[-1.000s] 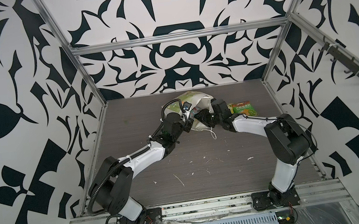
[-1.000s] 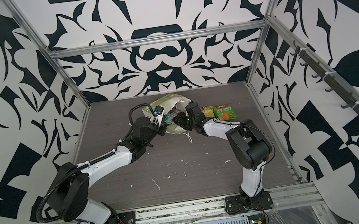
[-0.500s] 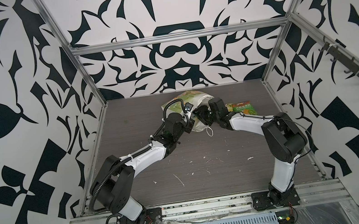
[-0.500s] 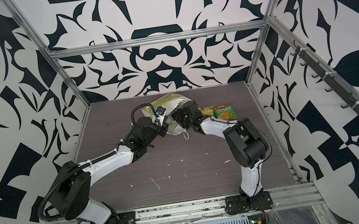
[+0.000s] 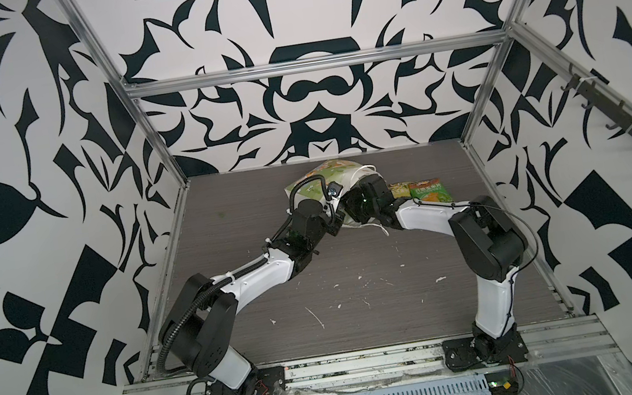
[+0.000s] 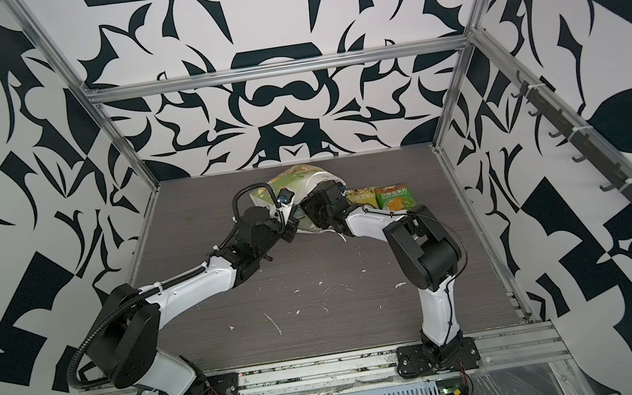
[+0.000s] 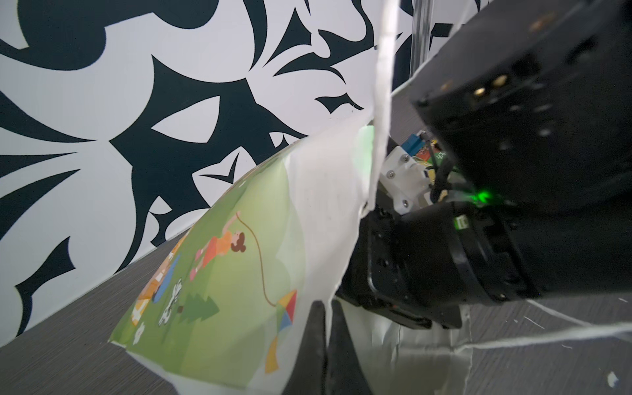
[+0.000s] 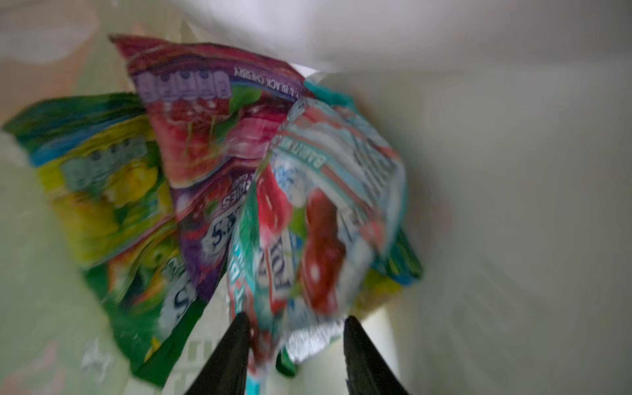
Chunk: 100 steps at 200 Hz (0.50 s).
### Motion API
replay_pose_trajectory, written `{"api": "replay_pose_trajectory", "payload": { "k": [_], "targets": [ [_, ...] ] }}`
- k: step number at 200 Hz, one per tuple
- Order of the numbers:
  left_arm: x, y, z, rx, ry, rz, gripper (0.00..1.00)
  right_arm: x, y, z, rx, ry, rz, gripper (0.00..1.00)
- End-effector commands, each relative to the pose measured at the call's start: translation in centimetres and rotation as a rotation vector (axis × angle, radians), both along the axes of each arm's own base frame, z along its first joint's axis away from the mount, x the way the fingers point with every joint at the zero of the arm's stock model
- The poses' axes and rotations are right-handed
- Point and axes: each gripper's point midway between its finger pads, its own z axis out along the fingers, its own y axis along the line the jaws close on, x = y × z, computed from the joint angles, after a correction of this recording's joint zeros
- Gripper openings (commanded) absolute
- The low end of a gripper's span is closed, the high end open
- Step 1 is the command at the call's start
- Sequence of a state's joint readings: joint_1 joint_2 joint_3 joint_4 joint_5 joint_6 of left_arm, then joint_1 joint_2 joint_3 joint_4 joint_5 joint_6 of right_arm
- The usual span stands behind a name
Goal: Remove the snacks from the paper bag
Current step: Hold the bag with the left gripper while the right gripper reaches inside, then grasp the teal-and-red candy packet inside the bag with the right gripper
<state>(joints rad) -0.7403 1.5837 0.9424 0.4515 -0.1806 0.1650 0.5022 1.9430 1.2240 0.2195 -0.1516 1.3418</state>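
Right wrist: right claw (image 8: 295,316) inside bag (image 8: 513,205).

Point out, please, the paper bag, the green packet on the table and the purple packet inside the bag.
paper bag (image 7: 219,273): left wrist view, its green printed face.
green packet (image 5: 429,191): a top view, middle of its front.
purple packet (image 8: 205,130): right wrist view, its upper front.

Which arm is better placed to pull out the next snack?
Right. The right end effector is inside the green-printed white paper bag, jaws open around a teal glossy packet; the left end effector is shut on the bag's edge.
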Motion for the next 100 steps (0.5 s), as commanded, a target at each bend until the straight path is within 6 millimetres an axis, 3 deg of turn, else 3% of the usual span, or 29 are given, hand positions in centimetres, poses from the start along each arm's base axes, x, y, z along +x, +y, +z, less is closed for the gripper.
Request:
{"api": "replay_pose_trajectory", "payload": {
  "k": [1, 37, 100],
  "targets": [
    [0.4, -0.7, 1.8, -0.034, -0.045, -0.011, 0.0, 1.6, 0.9, 1.5, 0.053, -0.03, -0.021, 0.29],
    [0.4, -0.5, 1.4, -0.027, -0.041, -0.001, 0.0, 1.9, 1.3, 1.5, 0.062, -0.033, -0.021, 0.1],
    [0.8, -0.1, 0.9, -0.015, -0.047, 0.031, 0.0, 0.8, 0.1, 4.3, 0.001, -0.093, -0.015, 0.0]
  ]
}}
